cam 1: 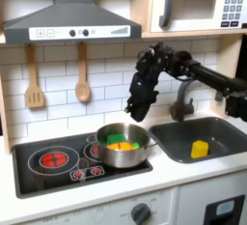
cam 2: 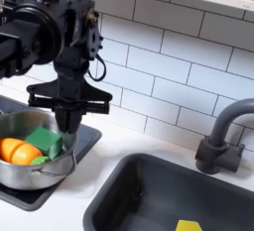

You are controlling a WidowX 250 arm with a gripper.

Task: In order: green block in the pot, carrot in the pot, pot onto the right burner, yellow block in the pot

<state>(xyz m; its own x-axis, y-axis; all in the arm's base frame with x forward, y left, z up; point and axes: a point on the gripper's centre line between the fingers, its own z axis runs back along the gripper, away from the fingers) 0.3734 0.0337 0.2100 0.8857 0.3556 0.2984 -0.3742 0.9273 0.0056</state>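
The green block and the carrot lie in the pot, which sits on the right burner. Your gripper hangs above with jaws almost shut, empty. Next, reach the yellow block in the sink.

The first exterior view stands back in front of the toy kitchen, facing the tiled wall, and takes in the stove, the sink and the microwave above. The second exterior view sits much closer, looking down at an angle from the front. Both exterior views share the pot, the tap and the arm's tool.
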